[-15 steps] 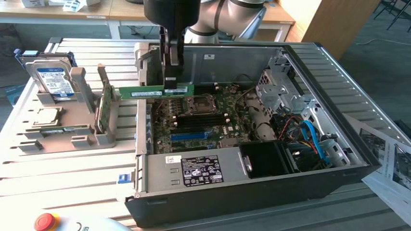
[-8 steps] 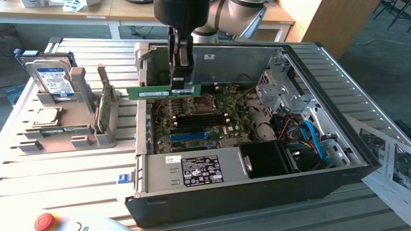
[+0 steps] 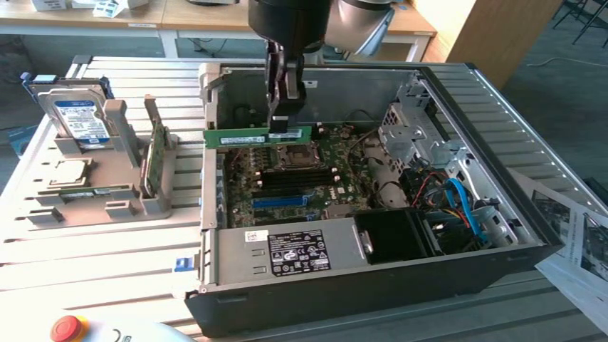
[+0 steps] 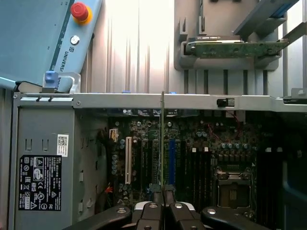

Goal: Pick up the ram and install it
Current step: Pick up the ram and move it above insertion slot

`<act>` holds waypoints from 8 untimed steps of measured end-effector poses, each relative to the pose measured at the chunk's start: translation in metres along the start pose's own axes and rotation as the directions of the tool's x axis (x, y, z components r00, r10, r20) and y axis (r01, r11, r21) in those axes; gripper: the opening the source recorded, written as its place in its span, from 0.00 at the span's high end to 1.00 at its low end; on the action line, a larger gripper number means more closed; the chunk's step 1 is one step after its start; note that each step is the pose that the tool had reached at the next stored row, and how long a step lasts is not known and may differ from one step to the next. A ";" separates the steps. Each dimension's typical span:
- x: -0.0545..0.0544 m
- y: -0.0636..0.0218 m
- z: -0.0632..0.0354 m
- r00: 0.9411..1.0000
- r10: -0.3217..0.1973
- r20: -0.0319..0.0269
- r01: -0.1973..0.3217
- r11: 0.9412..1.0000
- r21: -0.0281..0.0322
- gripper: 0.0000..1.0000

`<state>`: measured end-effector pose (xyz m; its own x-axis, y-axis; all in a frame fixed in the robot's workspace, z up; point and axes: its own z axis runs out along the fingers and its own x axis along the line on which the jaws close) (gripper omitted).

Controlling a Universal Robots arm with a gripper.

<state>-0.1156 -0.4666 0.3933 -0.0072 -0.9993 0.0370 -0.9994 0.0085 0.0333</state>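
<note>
One open computer case [image 3: 380, 296] sits on the slatted table [image 3: 95, 249]. On the exterior view's left, one grey rack [image 3: 119, 199] holds one hard drive [image 3: 78, 117] and one second green stick [image 3: 158, 153]. The single gripper [image 3: 285, 127] is clamped tight on the ram [image 3: 238, 137], held level over the motherboard [image 3: 285, 192].

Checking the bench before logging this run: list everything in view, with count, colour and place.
computer case: one, black, open, centre
motherboard: one, green, inside the computer case
ram: one, green, held over the motherboard
holder: one, grey, on the table, exterior view's left
second green stick: one, green, upright in the holder
hard drive: one, silver with blue label, standing in the holder
processor chip: one, silver, lying on the holder
emergency stop button: one, red, exterior view's lower left
gripper: one, black, shut on the ram
</note>
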 end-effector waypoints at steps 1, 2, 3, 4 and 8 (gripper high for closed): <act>0.000 -0.0024 -0.0001 1.000 0.000 0.000 0.000 1.000 0.000 0.88; 0.001 -0.0046 -0.0002 1.000 0.000 0.000 0.000 1.000 0.000 0.88; 0.001 -0.0068 -0.0002 1.000 0.000 0.000 0.000 1.000 0.000 0.88; 0.001 -0.0090 -0.0003 1.000 0.000 0.000 0.000 1.000 0.000 0.88; 0.002 -0.0183 -0.0005 1.000 0.000 0.000 0.000 1.000 0.000 0.88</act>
<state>-0.0974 -0.4689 0.3933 -0.0067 -0.9993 0.0371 -0.9994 0.0080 0.0334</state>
